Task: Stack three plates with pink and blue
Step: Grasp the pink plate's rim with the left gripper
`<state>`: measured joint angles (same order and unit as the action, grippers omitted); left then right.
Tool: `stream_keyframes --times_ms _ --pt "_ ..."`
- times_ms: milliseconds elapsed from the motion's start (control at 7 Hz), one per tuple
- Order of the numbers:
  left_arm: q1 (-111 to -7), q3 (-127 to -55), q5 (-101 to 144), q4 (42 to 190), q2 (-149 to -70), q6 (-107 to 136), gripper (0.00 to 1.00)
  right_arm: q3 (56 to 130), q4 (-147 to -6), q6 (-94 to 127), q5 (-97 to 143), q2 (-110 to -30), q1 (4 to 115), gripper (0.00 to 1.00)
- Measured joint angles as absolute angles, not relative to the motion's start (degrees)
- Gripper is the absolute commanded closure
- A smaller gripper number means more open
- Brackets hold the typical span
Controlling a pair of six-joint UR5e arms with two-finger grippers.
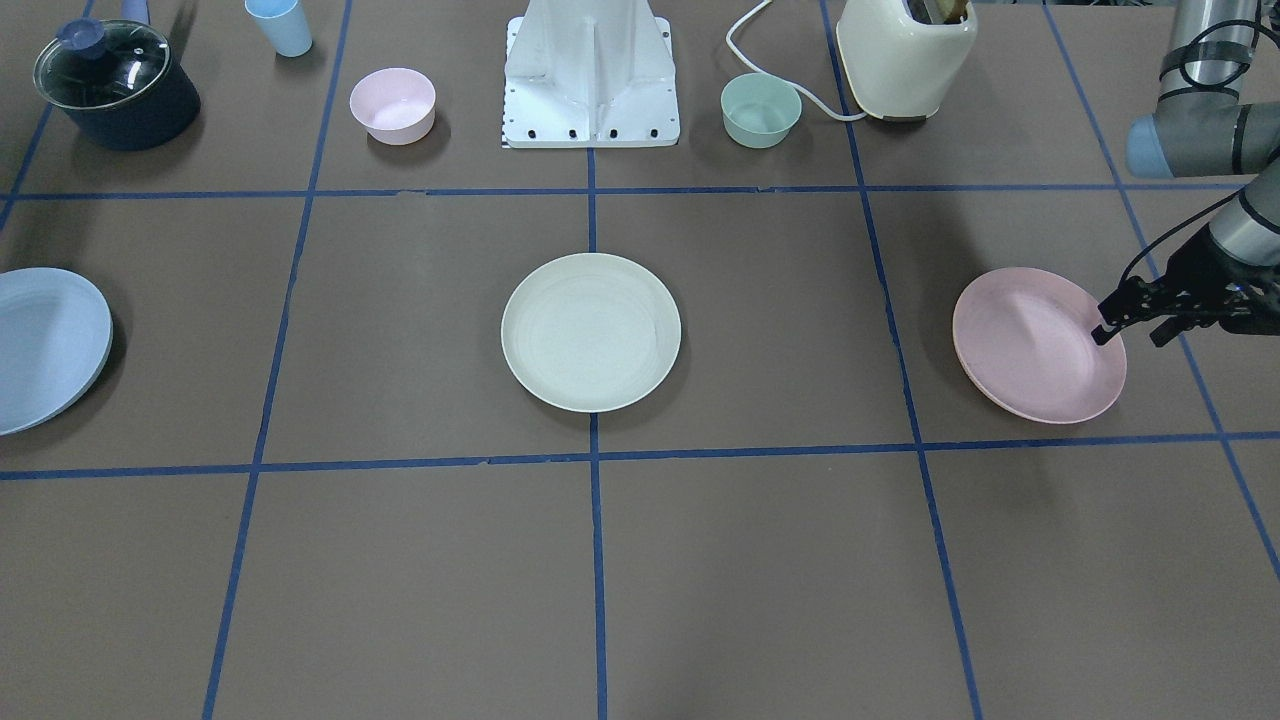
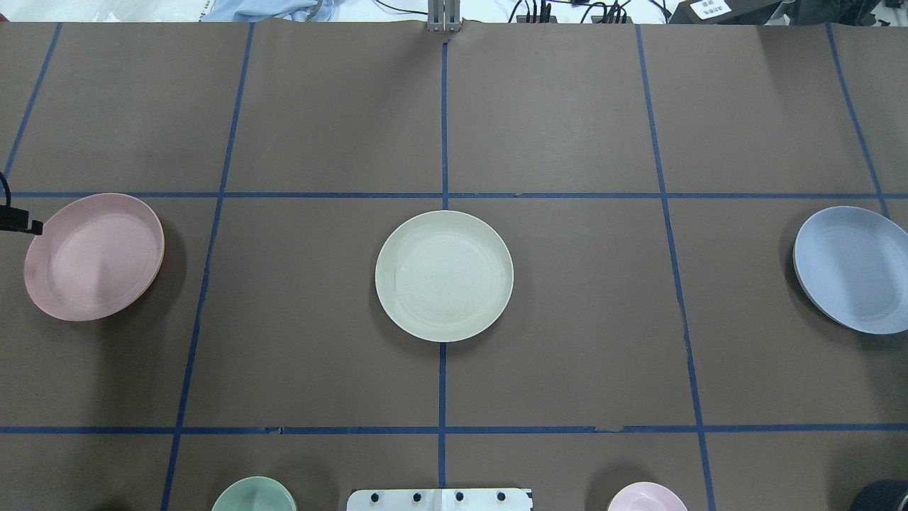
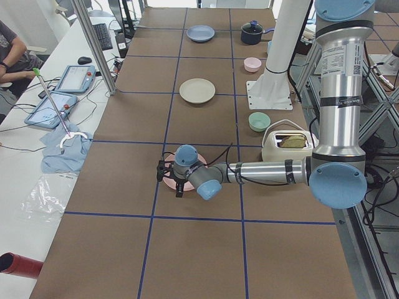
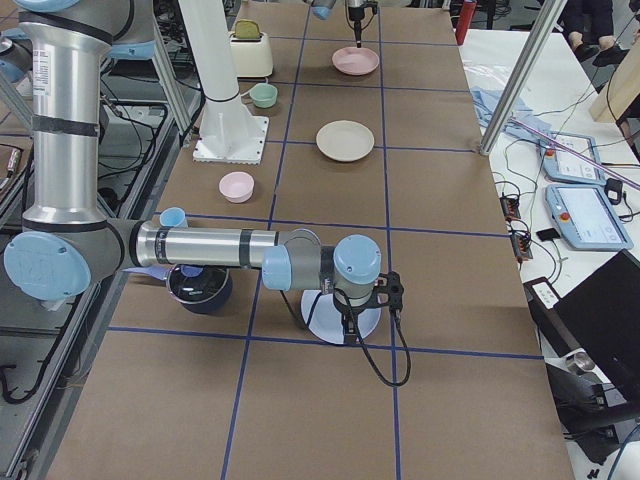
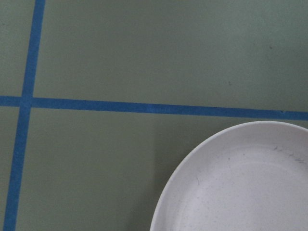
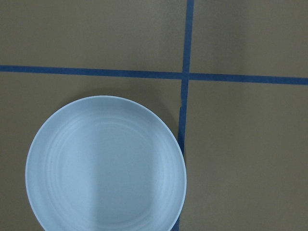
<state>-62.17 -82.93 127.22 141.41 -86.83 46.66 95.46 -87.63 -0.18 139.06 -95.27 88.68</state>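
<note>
The cream-white plate (image 1: 590, 332) lies at the table's middle (image 2: 444, 275). The pale pink plate (image 1: 1035, 345) lies on my left side (image 2: 92, 255). My left gripper (image 1: 1130, 335) is open at its outer rim, one finger over the rim and one outside it. The left wrist view shows only part of that plate (image 5: 240, 183), no fingers. The pale blue plate (image 1: 40, 350) lies on my right side (image 2: 851, 270). My right gripper (image 4: 346, 318) hangs above it, open. The right wrist view looks down on the blue plate (image 6: 106, 166).
Along the robot's side stand a small pink bowl (image 1: 392, 105), a mint-green bowl (image 1: 760, 110), a cream toaster (image 1: 905, 55) with its cord, a dark pot with a glass lid (image 1: 115, 85), a blue cup (image 1: 280, 25) and the white robot base (image 1: 590, 80).
</note>
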Motion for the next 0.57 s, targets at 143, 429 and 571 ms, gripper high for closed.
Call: stream_keyframes --times_ms 143,429,571 --pt "-60.7 -82.5 126.6 141.5 -86.8 46.6 0.51 95.5 -87.6 -0.2 139.0 -95.3 88.6 0.00" --pt "-59.4 -82.2 125.7 141.5 -86.8 46.3 1.00 95.5 -87.6 -0.2 139.0 -95.3 88.4 0.00" --pt "-59.2 -82.2 125.6 141.5 -86.7 46.2 1.00 95.5 -87.6 -0.3 139.0 -95.3 88.4 0.00"
